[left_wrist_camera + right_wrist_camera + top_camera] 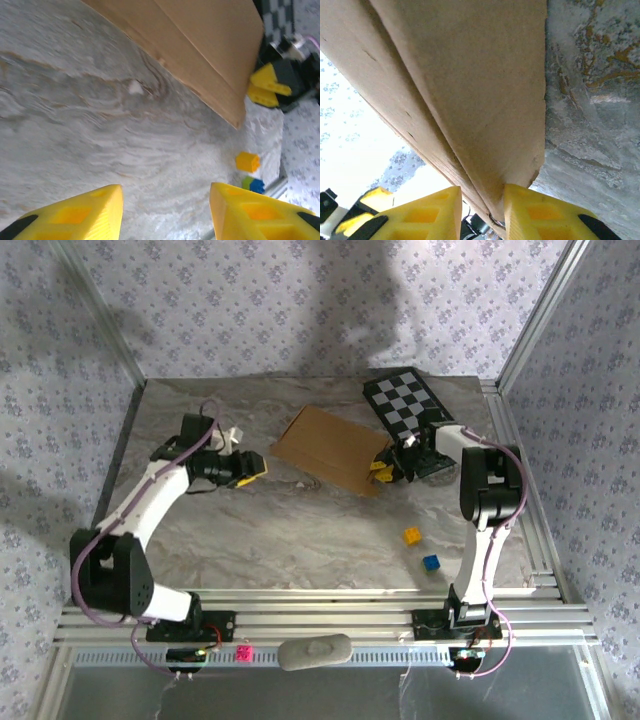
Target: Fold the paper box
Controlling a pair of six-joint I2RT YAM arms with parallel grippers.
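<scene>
Lying at mid-table (300, 530), the paper box (330, 448) seems only partly folded, its right edge pinched in the right gripper (382, 472), while the left gripper (252, 468) hangs half-open and empty.

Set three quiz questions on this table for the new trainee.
1. True or false: the left claw stands open with nothing between its fingers.
2. Which sits lowest in the top view? A yellow block, B blue block, C checkered board.
3. Fill in: the right claw grips the edge of the ___.
Key: 1 true; 2 B; 3 paper box.
</scene>
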